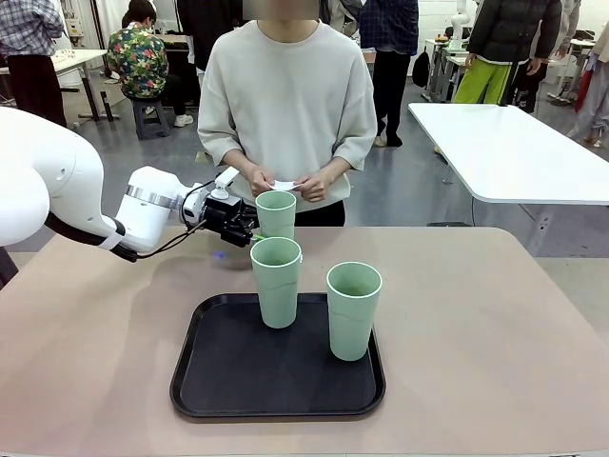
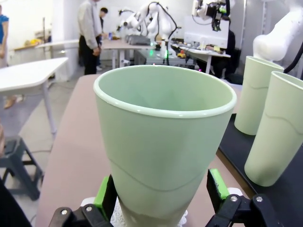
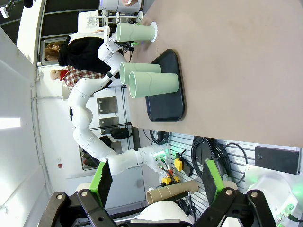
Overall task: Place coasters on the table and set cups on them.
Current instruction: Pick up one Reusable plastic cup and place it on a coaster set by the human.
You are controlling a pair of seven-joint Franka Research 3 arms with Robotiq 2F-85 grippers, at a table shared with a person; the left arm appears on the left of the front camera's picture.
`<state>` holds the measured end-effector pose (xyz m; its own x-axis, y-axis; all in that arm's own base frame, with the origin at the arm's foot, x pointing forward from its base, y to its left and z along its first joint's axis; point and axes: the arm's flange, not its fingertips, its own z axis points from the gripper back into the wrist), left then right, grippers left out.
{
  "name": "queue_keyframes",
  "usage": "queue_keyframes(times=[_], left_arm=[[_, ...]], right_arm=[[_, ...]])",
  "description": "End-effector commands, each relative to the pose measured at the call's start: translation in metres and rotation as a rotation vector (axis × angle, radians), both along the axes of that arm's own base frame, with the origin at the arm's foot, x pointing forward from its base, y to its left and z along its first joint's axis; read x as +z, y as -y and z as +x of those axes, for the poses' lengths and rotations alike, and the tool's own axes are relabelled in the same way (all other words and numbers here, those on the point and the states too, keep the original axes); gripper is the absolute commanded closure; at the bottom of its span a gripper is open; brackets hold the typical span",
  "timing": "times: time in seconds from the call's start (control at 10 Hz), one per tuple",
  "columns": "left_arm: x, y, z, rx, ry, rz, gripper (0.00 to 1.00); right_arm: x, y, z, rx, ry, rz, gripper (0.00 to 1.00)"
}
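A mint-green cup (image 1: 276, 213) stands upright on the beige table (image 1: 495, 333) just beyond the black tray, on a white lacy coaster (image 2: 115, 216) whose edge peeks out under its base. My left gripper (image 1: 249, 221) is open around this cup's lower part; in the left wrist view its green pads (image 2: 217, 184) stand slightly apart from the cup (image 2: 163, 142). Two more cups (image 1: 276, 282) (image 1: 353, 310) stand on the tray. The person's hands hold another white coaster (image 1: 284, 185) at the far edge. My right gripper (image 3: 158, 182) is open and empty, far from the cups.
The black tray (image 1: 219, 381) lies in the table's near middle. A white-topped table (image 1: 514, 152) stands at the back right. The person stands right behind the far edge, close to my left gripper. The table's right third is bare.
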<state>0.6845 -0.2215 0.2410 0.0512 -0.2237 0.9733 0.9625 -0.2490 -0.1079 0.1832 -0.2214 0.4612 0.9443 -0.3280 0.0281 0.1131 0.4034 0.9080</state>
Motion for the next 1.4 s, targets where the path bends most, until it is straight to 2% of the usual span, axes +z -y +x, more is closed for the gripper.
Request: queue_keyframes(times=[0.0,0.7,1.3], left_arm=[[0.005,-0.003,0.001,-0.032,0.010,0.009,0.00],[0.013,-0.013,0.001,-0.022,0.062,0.017,0.00],[0.023,-0.029,-0.005,-0.004,0.060,0.054,0.00]], right_arm=[[0.000,0.000,0.001,0.002,0.022,0.014,0.00],[0.000,0.000,0.001,0.002,0.022,0.014,0.00],[0.000,0.000,0.001,0.002,0.022,0.014,0.00]])
